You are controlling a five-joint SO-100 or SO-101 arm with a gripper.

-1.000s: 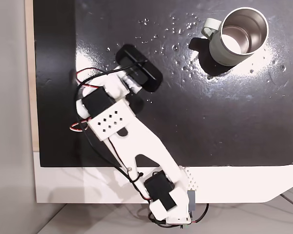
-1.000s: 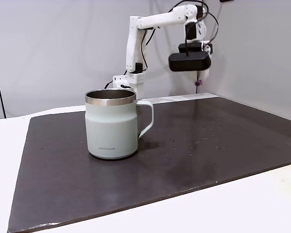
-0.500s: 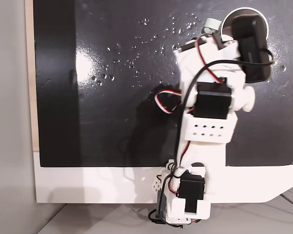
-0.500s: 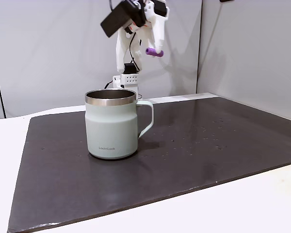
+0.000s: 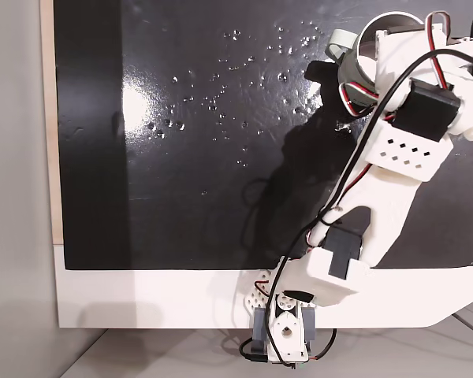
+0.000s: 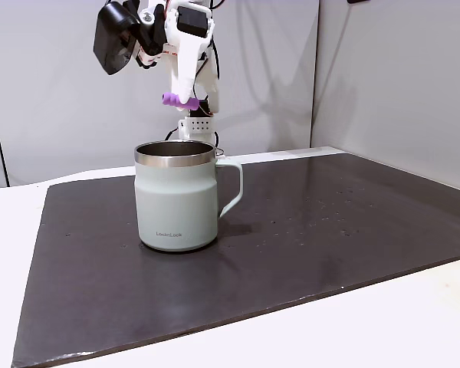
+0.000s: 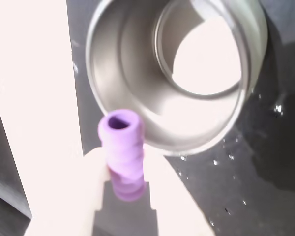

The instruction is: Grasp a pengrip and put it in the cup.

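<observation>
One pengrip (image 7: 121, 152) is in sight, a light-purple ribbed tube with its hollow end facing the wrist camera. It is pinched between the two white fingers (image 7: 96, 187), which are clenched on its lower part. In the side-on fixed view the pengrip (image 6: 171, 99) lies roughly level at the tip of the fingers, held in the air above the cup (image 6: 176, 197), well clear of the steel rim and slightly toward the far side of it.

There is one cup. In the wrist view its shiny inside (image 7: 137, 88) opens just beyond the pengrip, with part of the rim cut off by the top edge. In the top-down fixed view the cup (image 5: 348, 72) stands at the far right of the dark mat (image 5: 205, 134); the arm (image 5: 394, 165) covers most of it, leaving the handle and some of the rim showing.

The mat lies on a white bench (image 5: 142, 299). Small glinting specks dot the mat (image 6: 314, 222) to the right of the cup.
</observation>
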